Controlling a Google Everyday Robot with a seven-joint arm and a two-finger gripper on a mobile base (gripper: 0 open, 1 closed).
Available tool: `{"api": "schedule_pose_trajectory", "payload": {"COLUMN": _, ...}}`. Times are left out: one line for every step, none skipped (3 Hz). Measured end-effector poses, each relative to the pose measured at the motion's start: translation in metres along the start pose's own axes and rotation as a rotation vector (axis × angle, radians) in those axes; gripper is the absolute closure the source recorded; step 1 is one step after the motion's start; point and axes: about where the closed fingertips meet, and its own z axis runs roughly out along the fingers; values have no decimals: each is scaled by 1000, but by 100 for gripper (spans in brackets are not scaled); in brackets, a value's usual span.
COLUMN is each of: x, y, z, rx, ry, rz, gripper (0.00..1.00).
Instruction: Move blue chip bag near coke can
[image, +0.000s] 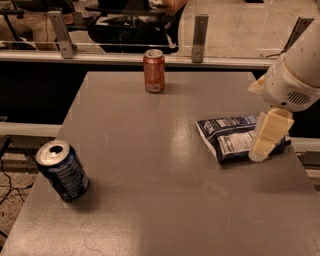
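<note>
The blue chip bag (227, 138) lies flat on the right side of the grey table (150, 150), its white label panel facing up. The coke can (154, 71) stands upright at the table's far edge, well apart from the bag, to its far left. My gripper (262, 149) comes in from the right on a white arm and hangs over the bag's right end, its cream tip down at the bag. It hides that end of the bag.
A dark blue can (62, 171) with white print stands upright near the table's front left. A rail with metal posts (200, 31) runs behind the far edge. The table's right edge is just past the bag.
</note>
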Motion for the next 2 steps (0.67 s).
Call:
{"api": "schedule_pose_trajectory", "payload": {"x": 7, "y": -4, "z": 28, "rx": -17, "ry": -16, "rz": -12, "gripper": 0}}
{"api": "schedule_pose_trajectory", "payload": {"x": 10, "y": -6, "z": 44, "rx": -32, "ry": -12, "rz": -32, "gripper": 0}}
